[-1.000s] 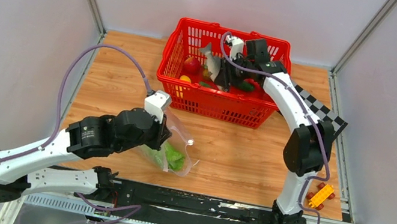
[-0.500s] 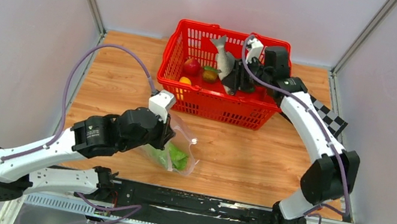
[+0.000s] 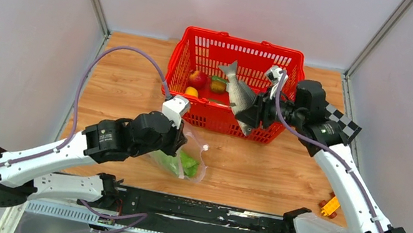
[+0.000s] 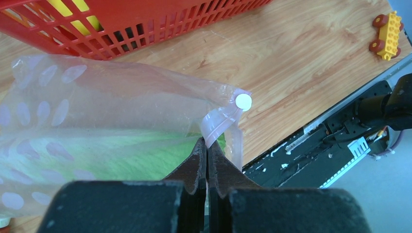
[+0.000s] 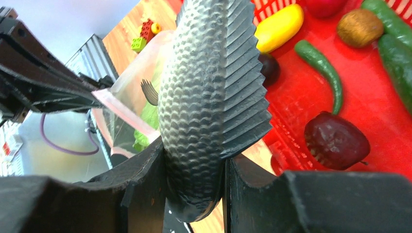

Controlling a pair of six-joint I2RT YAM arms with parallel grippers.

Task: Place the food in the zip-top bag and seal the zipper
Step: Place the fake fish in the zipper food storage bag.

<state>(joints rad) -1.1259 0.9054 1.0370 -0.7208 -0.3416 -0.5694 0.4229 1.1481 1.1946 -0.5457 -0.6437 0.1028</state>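
Observation:
The clear zip-top bag (image 3: pixel 188 163) lies on the table in front of the red basket (image 3: pixel 222 121) with pale-green lettuce (image 3: pixel 178 164) inside. My left gripper (image 4: pixel 207 145) is shut on the bag's mouth edge, on the pale zipper strip (image 4: pixel 219 120) near its white piece (image 4: pixel 243 101). My right gripper (image 5: pixel 194 165) is shut on a grey toy fish (image 5: pixel 209 97) and holds it above the basket's front wall (image 3: pixel 239 96). A red apple (image 3: pixel 198 79), a lemon (image 5: pixel 279 26), a green chili (image 5: pixel 323 68) and cucumbers (image 5: pixel 396 53) lie in the basket.
An orange toy car (image 3: pixel 331 206) sits by the right arm's base. Small toy blocks (image 5: pixel 145 34) lie on the table beyond the bag. A dark red apple (image 5: pixel 337 141) and a brown fruit (image 5: pixel 359 27) are in the basket. Grey walls enclose the table.
My right gripper has lifted the fish out of the basket and carried it forward over the front wall. My left gripper has shifted slightly right with the bag.

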